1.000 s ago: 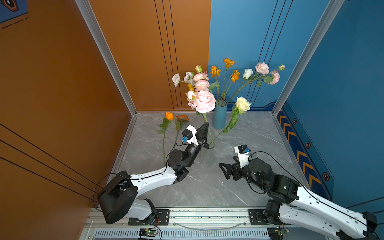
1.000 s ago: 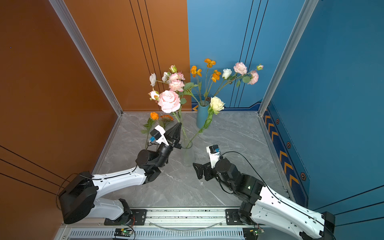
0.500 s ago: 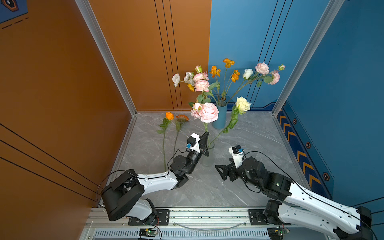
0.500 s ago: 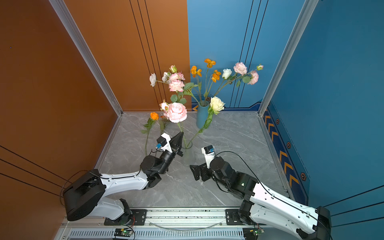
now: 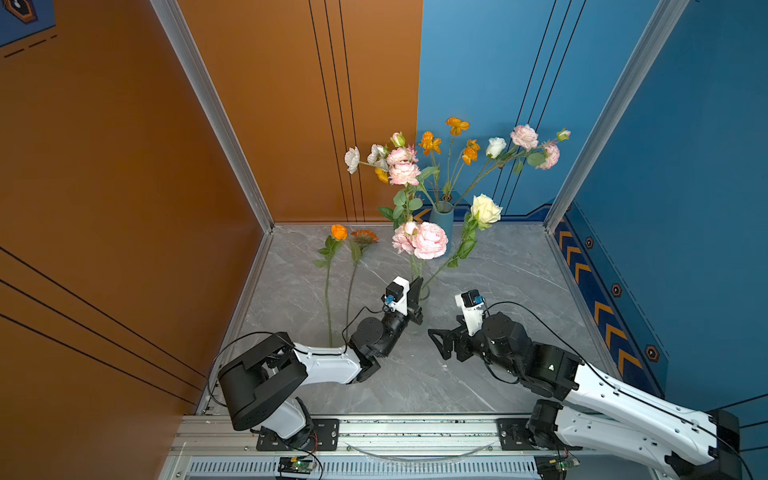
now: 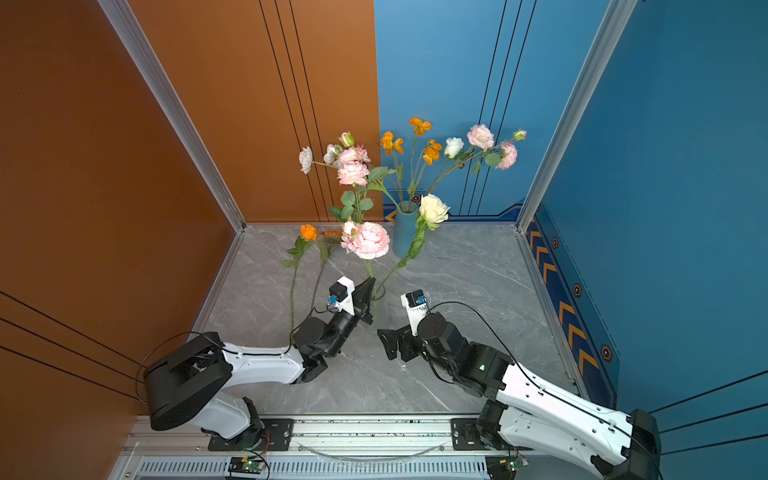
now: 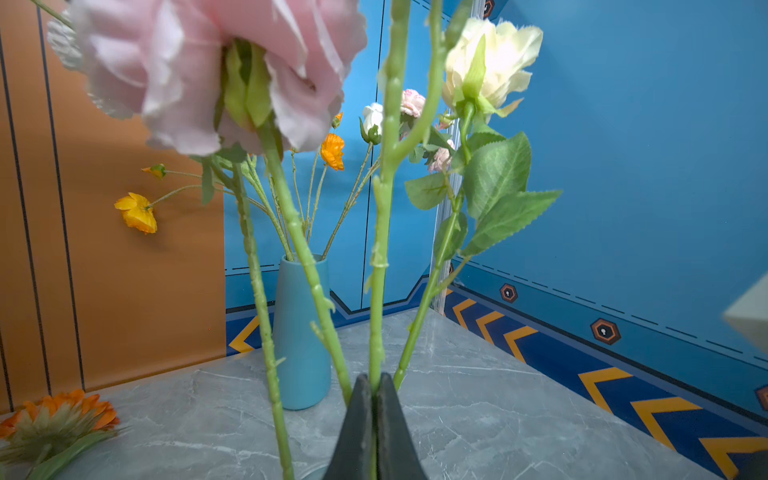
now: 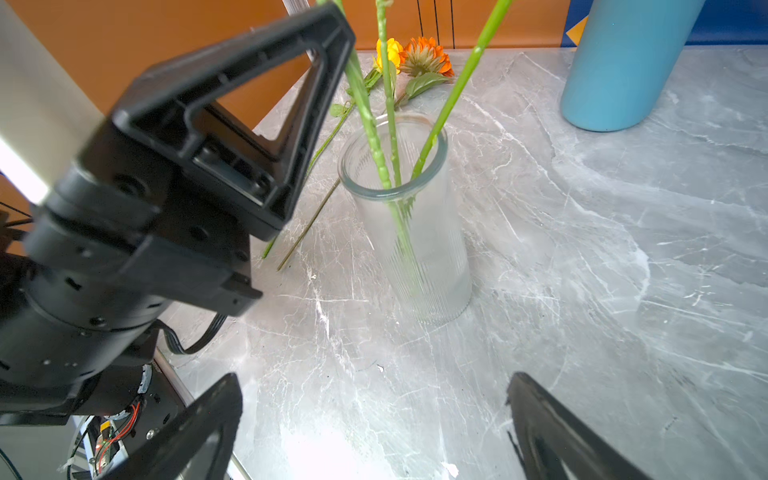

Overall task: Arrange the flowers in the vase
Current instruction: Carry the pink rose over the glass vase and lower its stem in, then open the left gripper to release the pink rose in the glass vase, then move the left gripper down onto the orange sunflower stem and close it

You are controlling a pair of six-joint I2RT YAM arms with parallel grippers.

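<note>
Left claw [image 7: 376, 377] on stem [image 7: 382, 224] near vase rim [image 8: 365, 191]

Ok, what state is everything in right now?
Left gripper: jaws shut on a flower stem.
Right gripper: jaws open, empty.
Glass vase: upright, three stems inside.
Blue vase: upright, holding flowers.
Round orange flower: lying on the table.
Orange daisy: lying on the table.

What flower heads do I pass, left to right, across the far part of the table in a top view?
orange rose lying flat → orange daisy lying flat → pink bloom → cream rose
</note>
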